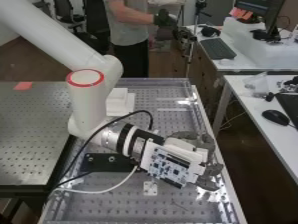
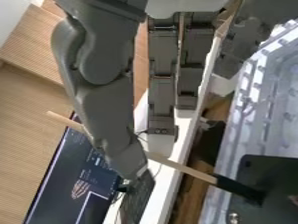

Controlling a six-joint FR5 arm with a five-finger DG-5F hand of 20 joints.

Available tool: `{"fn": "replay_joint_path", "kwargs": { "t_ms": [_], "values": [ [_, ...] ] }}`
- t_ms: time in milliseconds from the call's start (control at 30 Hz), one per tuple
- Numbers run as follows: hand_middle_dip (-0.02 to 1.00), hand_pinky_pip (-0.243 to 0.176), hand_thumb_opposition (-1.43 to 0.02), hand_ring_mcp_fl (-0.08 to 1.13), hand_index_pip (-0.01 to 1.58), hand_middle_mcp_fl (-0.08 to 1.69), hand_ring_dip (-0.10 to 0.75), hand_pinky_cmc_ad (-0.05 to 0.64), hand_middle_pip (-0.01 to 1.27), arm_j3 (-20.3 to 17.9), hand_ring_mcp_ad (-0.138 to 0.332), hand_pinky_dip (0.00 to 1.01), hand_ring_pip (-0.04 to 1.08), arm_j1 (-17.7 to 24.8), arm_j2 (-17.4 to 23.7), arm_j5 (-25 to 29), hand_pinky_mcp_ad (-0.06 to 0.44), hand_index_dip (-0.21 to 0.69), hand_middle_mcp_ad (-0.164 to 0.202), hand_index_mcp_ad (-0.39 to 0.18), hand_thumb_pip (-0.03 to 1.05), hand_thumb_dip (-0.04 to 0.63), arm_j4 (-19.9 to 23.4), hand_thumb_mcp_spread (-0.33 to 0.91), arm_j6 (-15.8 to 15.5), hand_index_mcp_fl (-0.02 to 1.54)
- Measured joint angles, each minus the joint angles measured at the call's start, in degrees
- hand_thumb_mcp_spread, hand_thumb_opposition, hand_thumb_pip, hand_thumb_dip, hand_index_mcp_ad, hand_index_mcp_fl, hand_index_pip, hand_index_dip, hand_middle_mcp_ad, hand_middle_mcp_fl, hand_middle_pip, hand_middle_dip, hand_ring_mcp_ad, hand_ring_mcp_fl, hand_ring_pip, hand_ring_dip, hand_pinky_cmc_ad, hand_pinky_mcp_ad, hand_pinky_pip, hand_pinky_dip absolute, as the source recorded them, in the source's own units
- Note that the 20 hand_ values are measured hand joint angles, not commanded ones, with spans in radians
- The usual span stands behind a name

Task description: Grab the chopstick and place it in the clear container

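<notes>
**Stick pinched in the robot hand**

The chopstick [image 2: 193, 172] is up in the air, tilted, pinched by the thumb and fingers of the robot hand [image 1: 207, 142]. Its dark end points toward a black plate [image 2: 279, 172]. The hand is near the worktop's [image 1: 113, 207] long edge.

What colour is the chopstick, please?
The chopstick is tan with a black end, best seen in the wrist view.

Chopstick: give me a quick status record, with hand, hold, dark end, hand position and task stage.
hand: closed on the chopstick
hold: thumb across the pale shaft, pale wood showing on both sides
dark end: overlaps black plate in view; contact unclear
hand position: above perforated bench
stage: grasped, not yet placed
</notes>
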Motion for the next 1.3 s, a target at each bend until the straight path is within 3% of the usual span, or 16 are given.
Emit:
{"fn": "replay_joint_path", "kwargs": {
  "t_ms": [233, 400, 1000, 1300],
  "values": [
    [0.74, 0.026, -1.03, 0.65, 0.57, 1.16, 0.492, 0.433, 0.36, -0.1, 0.054, 0.15, 0.10, 0.3, 0.2, 0.7, 0.243, 0.330, 0.066, -0.150, 0.44, 0.253, 0.1, 0.78, -0.9, 1.12],
    [0.73, 0.024, -1.05, 0.67, 0.50, 1.20, 0.492, 0.454, 0.33, -0.1, 0.051, 0.15, 0.10, 0.3, 0.4, 1.0, 0.250, 0.346, 0.065, -0.091, 0.44, 0.255, 0.4, 0.80, -1.1, 1.16],
    [0.70, 0.028, -1.06, 0.67, 0.38, 1.27, 0.501, 0.464, 0.28, 2.8, 0.056, 0.15, 0.11, -0.2, 3.7, 0.7, 0.248, 0.379, 0.063, -0.087, 0.43, 0.255, 0.4, 0.81, -5.9, 1.23],
    [0.70, 0.028, -1.06, 0.72, 0.32, 1.28, 0.499, 0.466, 0.27, 2.7, 0.056, 0.15, 0.11, -0.6, 8.7, 0.3, 0.260, 0.405, 0.063, -0.087, 0.43, 0.267, -0.7, 0.81, -10.4, 1.27]
  ]
}}
